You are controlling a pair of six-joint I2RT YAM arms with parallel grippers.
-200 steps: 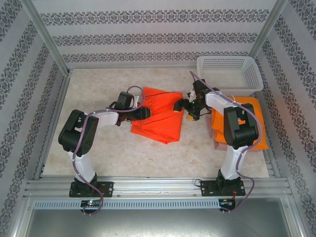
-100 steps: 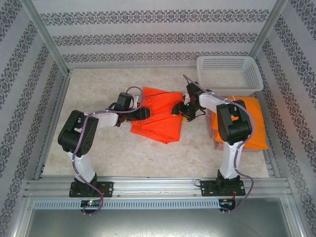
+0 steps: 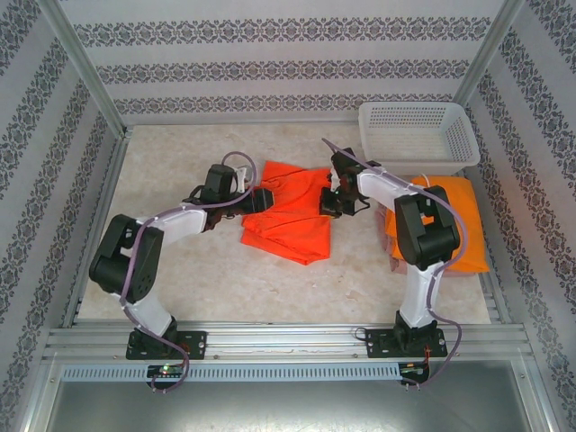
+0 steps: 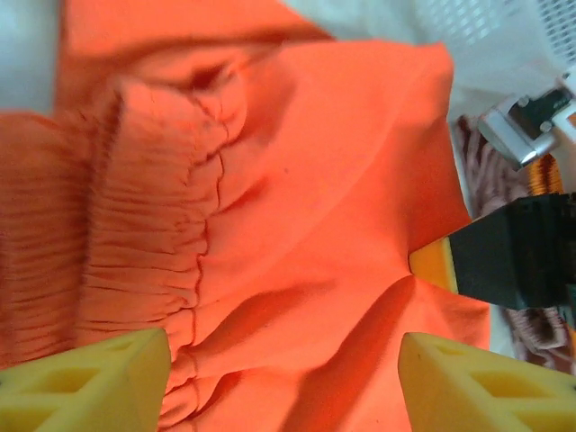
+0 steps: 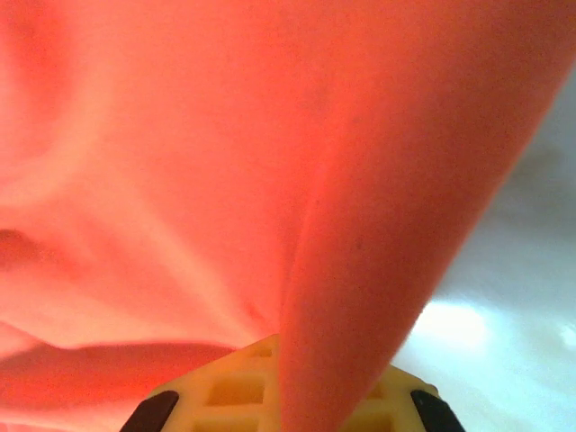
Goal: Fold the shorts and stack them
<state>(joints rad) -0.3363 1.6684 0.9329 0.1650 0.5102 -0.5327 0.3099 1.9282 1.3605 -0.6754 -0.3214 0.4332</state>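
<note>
Two changes in the last second. The right gripper (image 3: 329, 200) has swung left, away from the stack, and pressed shut on the right edge of the red-orange shorts (image 3: 292, 220), with a fold of cloth pinched between its pads. The left gripper (image 3: 256, 200) has widened, and its jaws are spread over the gathered waistband (image 4: 153, 234) at the left edge. That garment lies mid-table. The orange shorts (image 3: 450, 225) lie on the pink shorts (image 3: 397, 265) at the right, just near of the basket (image 3: 418, 135). Judgement: the right gripper alone has hold of the shorts, to pull them towards the stack, and the left is lifting away.
</note>
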